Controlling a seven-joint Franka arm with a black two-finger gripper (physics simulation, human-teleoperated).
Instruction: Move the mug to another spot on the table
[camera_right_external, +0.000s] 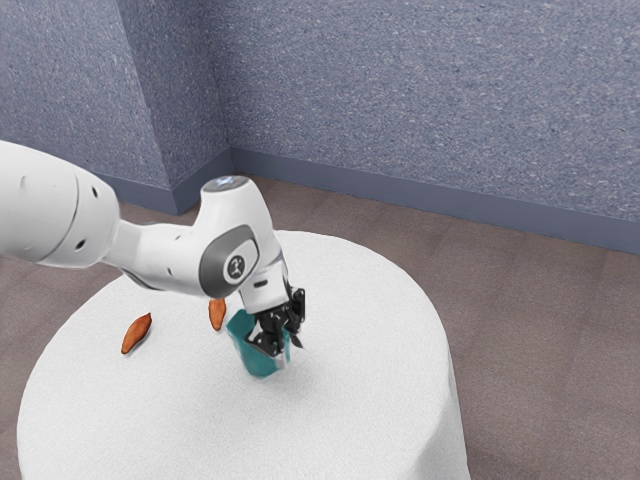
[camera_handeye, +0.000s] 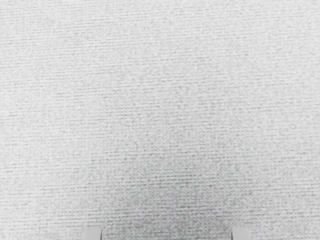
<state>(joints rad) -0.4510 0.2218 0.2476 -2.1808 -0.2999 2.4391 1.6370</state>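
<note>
While the arm (camera_right_external: 150, 250) reaches in from the exterior view's left, its black gripper (camera_right_external: 277, 338) sits low over the round, white-clothed bench (camera_right_external: 380, 400), right up against the teal mug (camera_right_external: 252, 358). The mug is near the middle of the bench, tilted rather than upright, with its top end tucked under the hand. I can't make out what's inside it because the gripper covers the opening.

The only marking is a small dark emblem (camera_right_external: 236, 266) on the grey cap of the arm's joint, too tiny to read.

In the wrist view, two pale tips of the fingers (camera_handeye: 91, 233) poke in well apart, so they're spread wide. Between them there's just bare cloth with a soft shadow (camera_handeye: 165, 210).

Two orange tapered pieces lie on the bench toward the exterior view's left of the mug. One (camera_right_external: 136, 333) is out in the open. The other (camera_right_external: 216, 313) is partly cut off by the arm, just beside the mug. Can't tell exactly what they are.
</note>
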